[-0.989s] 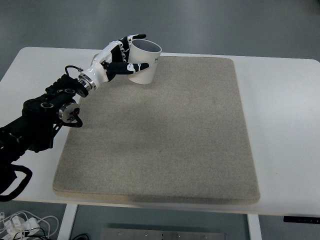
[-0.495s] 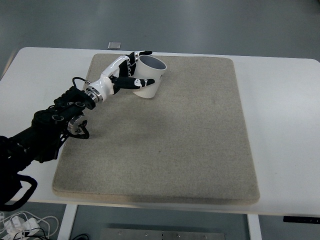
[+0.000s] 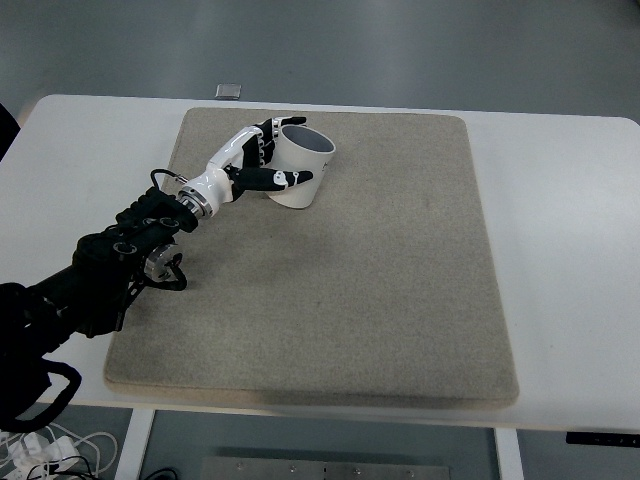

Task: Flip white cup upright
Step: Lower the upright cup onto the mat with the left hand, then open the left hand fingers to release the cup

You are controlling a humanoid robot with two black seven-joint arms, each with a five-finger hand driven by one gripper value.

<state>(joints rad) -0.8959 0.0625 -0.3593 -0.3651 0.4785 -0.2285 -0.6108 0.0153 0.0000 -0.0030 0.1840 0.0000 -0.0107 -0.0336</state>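
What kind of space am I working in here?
Likely a lab or test bench: a plain white table with a beige mat, grey floor, loose cables underneath. The left hand holds the white cup.

You see a smooth, matt white cup point(image 3: 303, 168), a rough beige fabric mat point(image 3: 380, 290), and a glossy plastic left hand point(image 3: 252, 163).

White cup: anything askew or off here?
The white cup is tilted, mouth leaning up and to the right, held in the left hand over the back left of the mat. No spill or damage shows. A small grey object lies on the floor behind the table.
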